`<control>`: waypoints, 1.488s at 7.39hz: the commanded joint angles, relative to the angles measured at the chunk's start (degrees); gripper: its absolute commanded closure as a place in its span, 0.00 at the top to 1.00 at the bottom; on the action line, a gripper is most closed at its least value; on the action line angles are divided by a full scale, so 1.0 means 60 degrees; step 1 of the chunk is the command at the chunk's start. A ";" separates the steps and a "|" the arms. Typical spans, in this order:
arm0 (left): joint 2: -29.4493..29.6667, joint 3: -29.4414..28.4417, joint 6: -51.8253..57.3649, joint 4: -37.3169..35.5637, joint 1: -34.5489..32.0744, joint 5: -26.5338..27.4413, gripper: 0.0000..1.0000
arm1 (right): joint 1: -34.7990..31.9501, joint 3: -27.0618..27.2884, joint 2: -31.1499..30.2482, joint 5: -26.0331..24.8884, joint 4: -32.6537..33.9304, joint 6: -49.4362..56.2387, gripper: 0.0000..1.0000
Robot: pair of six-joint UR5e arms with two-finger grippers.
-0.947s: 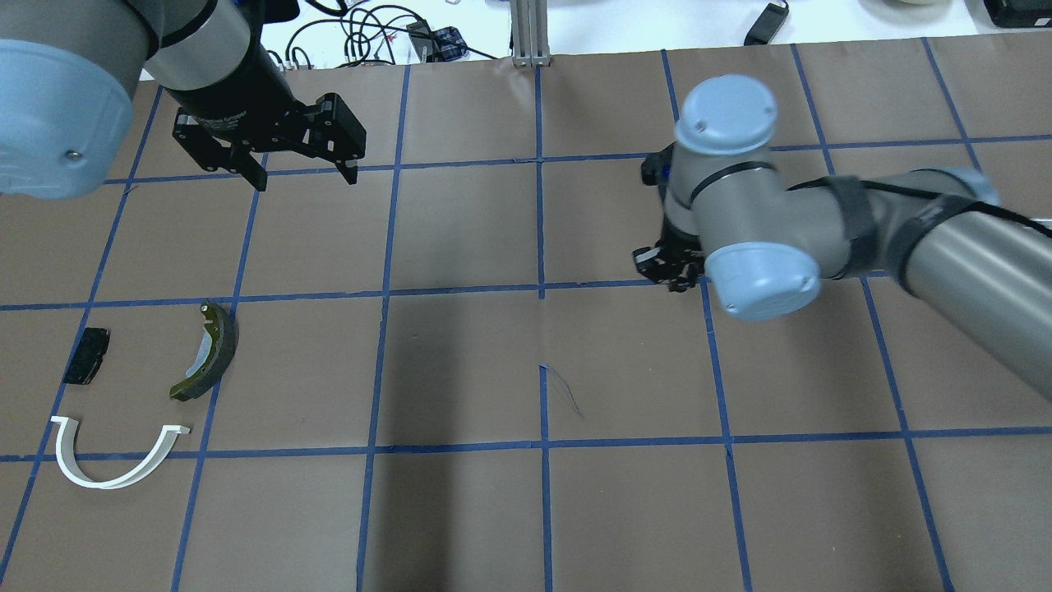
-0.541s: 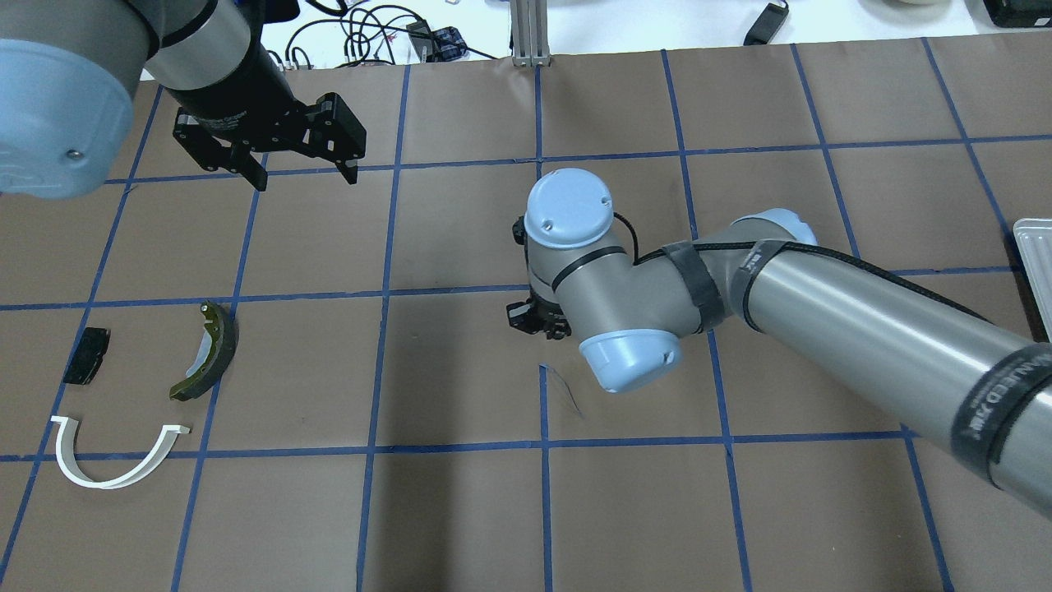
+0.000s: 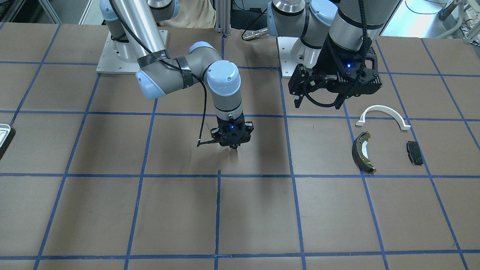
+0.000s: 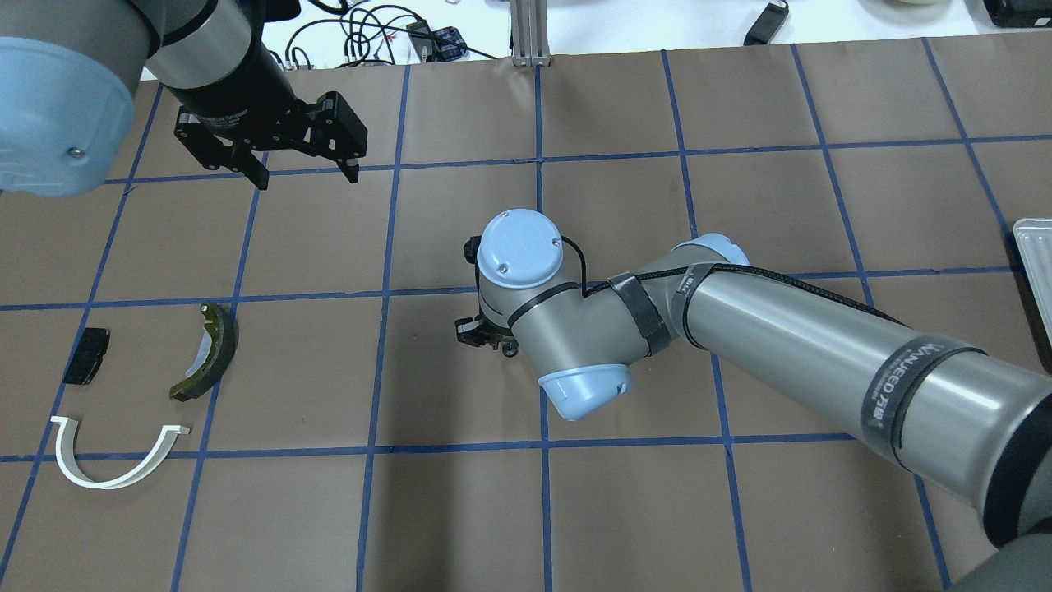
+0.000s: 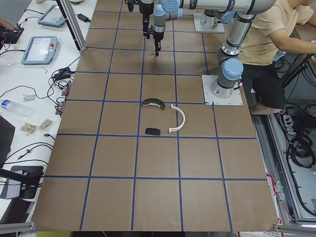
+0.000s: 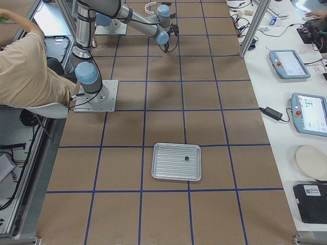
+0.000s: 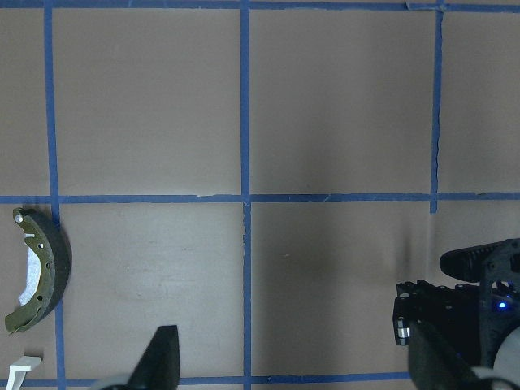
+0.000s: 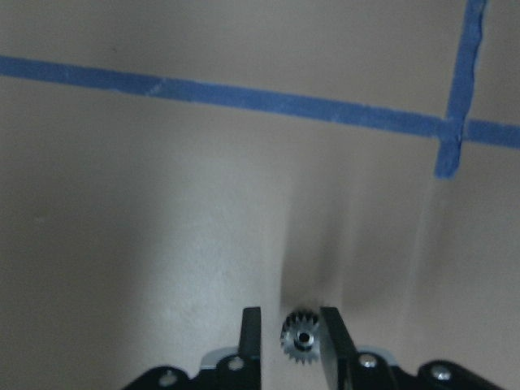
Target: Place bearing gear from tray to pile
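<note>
The right hand is opening around the small silver toothed metal bearing gear, which sits edge-on between its two dark fingers, loose, with a gap between the toothed rim and one finger and the bore facing the wrist camera. The gear is at the tips of the fingers, not deep between them. In the front view the same hand hangs low over the brown paper-covered counter with blue tape lines, and nothing lies beneath it.

The gear looks stiff, dense for its size and not fragile. The risk is slip: in a grip only the tooth crests meet the flat pads, so it could pivot or squirt out if the squeeze eases. A hold across the diameter seems the right one. Once released it may well roll, so a low, gentle release should suit it.

The pile lies well off to this hand's side, towards the other arm: a white plastic half-ring arch, a curved dark-and-olive brake shoe and a small black rectangular pad, each apart from the others. The shallow ridged metal tray is well apart on the opposite side.

The left hand hangs released and empty, the pile near it.
</note>
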State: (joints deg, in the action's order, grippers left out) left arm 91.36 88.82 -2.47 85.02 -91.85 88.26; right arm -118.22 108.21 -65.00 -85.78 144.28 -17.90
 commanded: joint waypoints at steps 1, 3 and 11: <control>0.0125 -0.0023 -0.0012 -0.0092 0.0001 0.0026 1.00 | 0.0772 -0.0105 -0.0196 -0.0378 0.0345 0.1234 1.00; -0.0006 0.0209 -0.0085 -0.0342 -0.0043 0.0055 1.00 | 0.2294 -0.0061 -0.1378 -0.0528 -0.1535 0.1736 1.00; 0.2261 0.3022 -0.2738 -0.3840 -0.2576 -0.0004 1.00 | 1.1900 -0.0236 -0.0992 -0.0528 -0.2006 1.2290 1.00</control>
State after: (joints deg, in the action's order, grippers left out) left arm 102.34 104.98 -19.05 64.09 -106.14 88.22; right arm -54.96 107.32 -73.36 -88.99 129.28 48.01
